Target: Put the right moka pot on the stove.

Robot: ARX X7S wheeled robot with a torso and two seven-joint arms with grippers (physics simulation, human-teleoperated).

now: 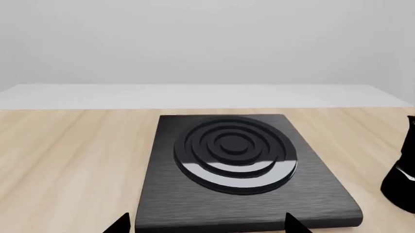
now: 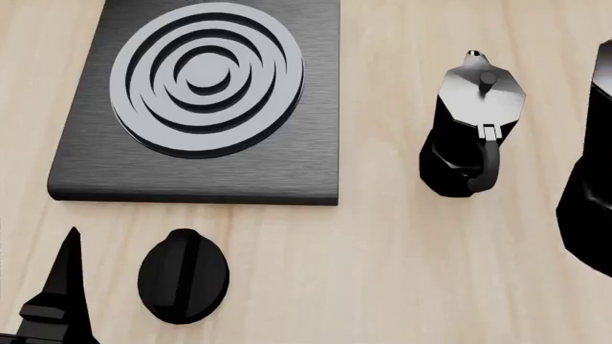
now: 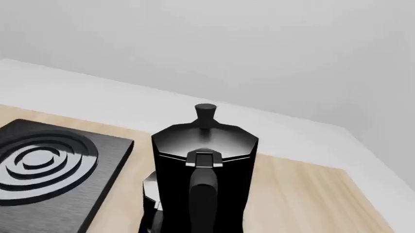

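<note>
The right pot [image 2: 591, 172] stands upright on the table [image 2: 383, 272], apart from the stove [image 2: 206, 100]. Left gripper [image 1: 206, 224] fingertips spread apart, holding nothing. Right gripper state cannot be told.

1. Left gripper [image 1: 206, 224]: in the left wrist view only two matte black fingertips [image 1: 120, 224] show, as pointed triangular wedges. No markings, screws or cables are visible on them.
2. Head view: the same left gripper [image 2: 59, 301] appears near the desk's near left corner as a slim black blade tapering to a sharp point, with a blocky stepped section at its base. The finish is uniform black; no labels are discernible.
3. Right gripper and arm: no part shows in any view.
</note>
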